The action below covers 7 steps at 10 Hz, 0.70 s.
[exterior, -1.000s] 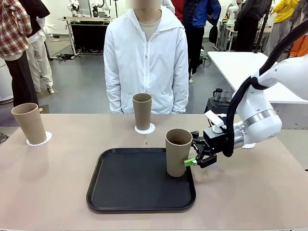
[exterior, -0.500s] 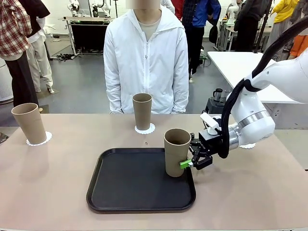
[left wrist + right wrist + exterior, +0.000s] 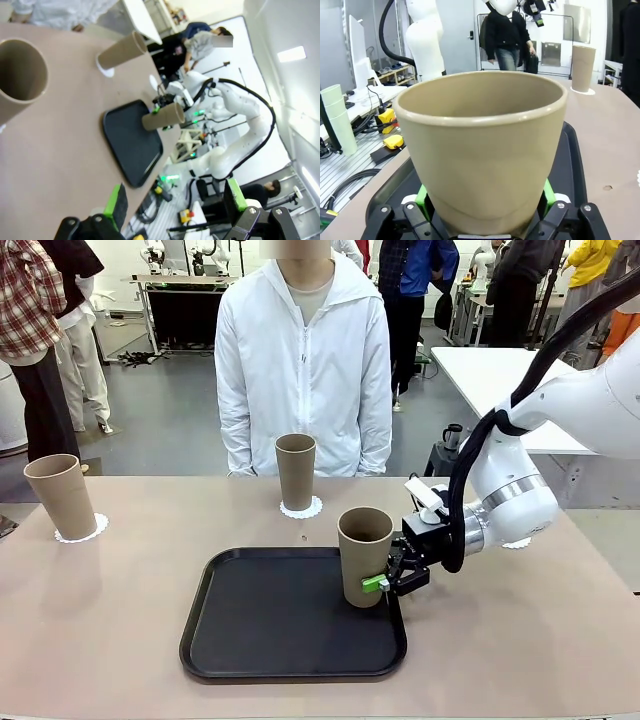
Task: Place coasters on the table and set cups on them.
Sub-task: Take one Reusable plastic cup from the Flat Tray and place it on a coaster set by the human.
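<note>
A black rounded-corner tray (image 3: 250, 640) lies on the beige worktop (image 3: 90, 640) near the robot's edge, and one tan tumbler (image 3: 364, 555) stands upright at the tray's right side; the rest of the tray is bare. The right gripper (image 3: 378, 584) has come in from the right and its green-padded fingers (image 3: 547, 192) are clenched on the tumbler's lower part, one on each side, as the right wrist view shows. The tumbler's inside, seen from that wrist, holds nothing.

Two more tumblers stand off the tray, each upright on a white scalloped coaster: one (image 3: 295, 471) at the far middle of the worktop on its coaster (image 3: 301, 508), just in front of the person in a white jacket (image 3: 305, 365), and one (image 3: 60, 496) at the far left on its coaster (image 3: 82, 530). A third coaster (image 3: 517, 543) lies on the right side, mostly hidden behind the right arm, with no cup on it.

In the left wrist view the left gripper (image 3: 175, 202) hangs above the worktop with its fingers (image 3: 116, 206) spread wide and nothing between them. Between the held tumbler and the bare coaster stands only the right arm's own wrist.
</note>
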Each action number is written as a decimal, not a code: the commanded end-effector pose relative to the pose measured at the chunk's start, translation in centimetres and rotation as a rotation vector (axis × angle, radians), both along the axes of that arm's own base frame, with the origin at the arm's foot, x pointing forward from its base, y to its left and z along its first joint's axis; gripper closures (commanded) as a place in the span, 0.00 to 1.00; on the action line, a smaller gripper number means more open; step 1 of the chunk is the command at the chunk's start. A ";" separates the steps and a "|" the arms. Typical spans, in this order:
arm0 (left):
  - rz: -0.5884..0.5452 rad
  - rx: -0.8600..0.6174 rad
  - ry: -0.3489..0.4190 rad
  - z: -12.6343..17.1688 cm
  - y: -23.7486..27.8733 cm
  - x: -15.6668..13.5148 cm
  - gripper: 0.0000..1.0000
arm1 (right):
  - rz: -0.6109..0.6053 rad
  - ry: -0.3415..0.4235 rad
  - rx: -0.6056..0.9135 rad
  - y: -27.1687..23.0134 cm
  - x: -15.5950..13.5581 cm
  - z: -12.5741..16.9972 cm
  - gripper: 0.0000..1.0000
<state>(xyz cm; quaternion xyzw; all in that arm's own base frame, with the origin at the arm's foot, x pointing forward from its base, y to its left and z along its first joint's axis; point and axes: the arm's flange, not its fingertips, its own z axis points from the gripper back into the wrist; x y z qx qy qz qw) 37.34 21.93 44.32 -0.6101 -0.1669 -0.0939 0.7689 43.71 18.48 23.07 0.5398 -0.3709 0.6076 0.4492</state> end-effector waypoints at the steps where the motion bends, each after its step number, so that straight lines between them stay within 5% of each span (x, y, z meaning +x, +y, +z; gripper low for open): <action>1: 0.009 -0.001 0.006 0.1 0.0 -0.1 0.00 | 0.012 -0.026 0.038 0.4 0.4 -0.4 0.60; 2: 0.009 -0.001 0.006 0.1 0.0 -0.1 0.00 | 0.009 -0.027 0.041 0.3 0.4 -0.3 0.90; 3: 0.009 -0.001 0.006 0.1 0.0 -0.1 0.00 | 0.005 -0.031 0.041 0.2 0.4 -0.1 1.00; 5: 0.009 -0.001 0.006 0.1 0.0 -0.1 0.00 | -0.048 -0.047 0.045 -0.8 0.1 1.6 1.00; 6: 0.009 -0.001 0.006 0.1 0.0 -0.1 0.00 | -0.125 -0.028 0.039 -1.7 0.0 3.9 0.21; 7: 0.009 -0.001 0.006 0.1 0.0 -0.1 0.00 | -0.217 -0.017 0.021 -2.9 -0.1 6.6 0.21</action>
